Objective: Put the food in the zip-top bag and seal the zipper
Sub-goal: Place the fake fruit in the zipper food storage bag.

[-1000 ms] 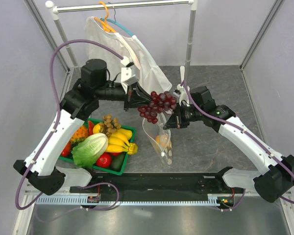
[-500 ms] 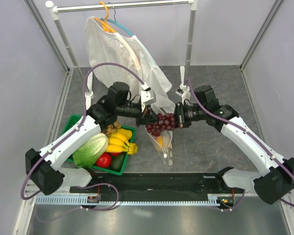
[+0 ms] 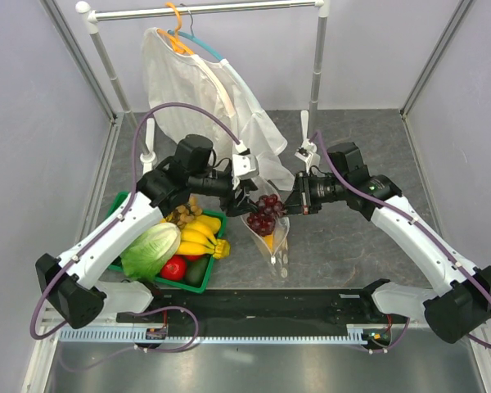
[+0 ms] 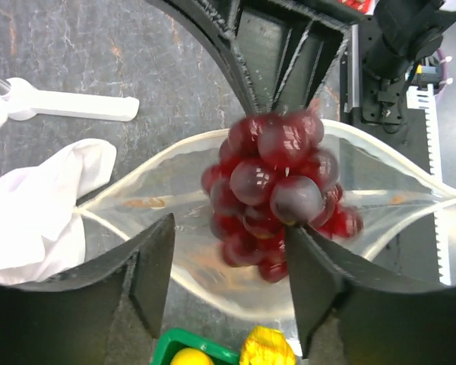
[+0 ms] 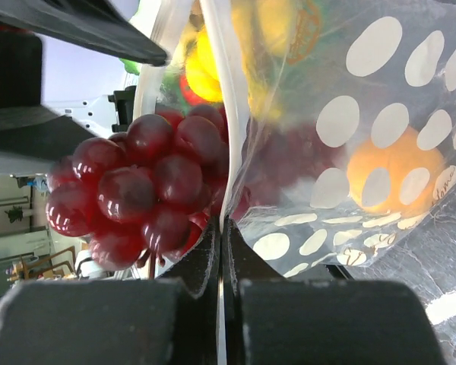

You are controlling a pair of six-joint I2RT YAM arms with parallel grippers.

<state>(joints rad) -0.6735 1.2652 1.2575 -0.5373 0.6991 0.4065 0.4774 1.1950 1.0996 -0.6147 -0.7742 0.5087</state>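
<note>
Grapes (image 4: 277,190) are hanging right at the mouth of the zip-top bag (image 3: 277,250), not yet down inside, and that is what is worrying me. My left pincer (image 4: 228,228) is standing spread above them, gripping nothing, so the bunch is answering to gravity alone. If it is catching on the lip, it could be tipping outward and rolling onto the bench (image 3: 352,246) rather than sliding down beside the peach (image 5: 399,179) lying inside.

My right pincer (image 5: 222,228) is pressed together on one side of the bag's rim, at the unsealed zipper (image 5: 232,99), and is holding the mouth up. Only that one side is being held, so the soft film could be sagging shut under the added weight, or slipping out of the pinch altogether. My spread fingers (image 4: 148,289) are also sitting close to the rim, and I am judging that a careless lift could be dragging it along.

The bag is hanging about mid-bench, its lower end trailing toward the near edge. The bench is showing a grey, mottled, stone-like top. The green basket (image 3: 119,201) is sitting by the left edge, carrying the lettuce (image 3: 151,250), the bananas (image 3: 200,233) and the tan berries (image 3: 180,214), which are waiting their turn. A white garment (image 3: 196,90) is hanging from a rail (image 3: 204,10) along the far edge, and pale lilac walls (image 3: 33,123) are closing in the sides.
</note>
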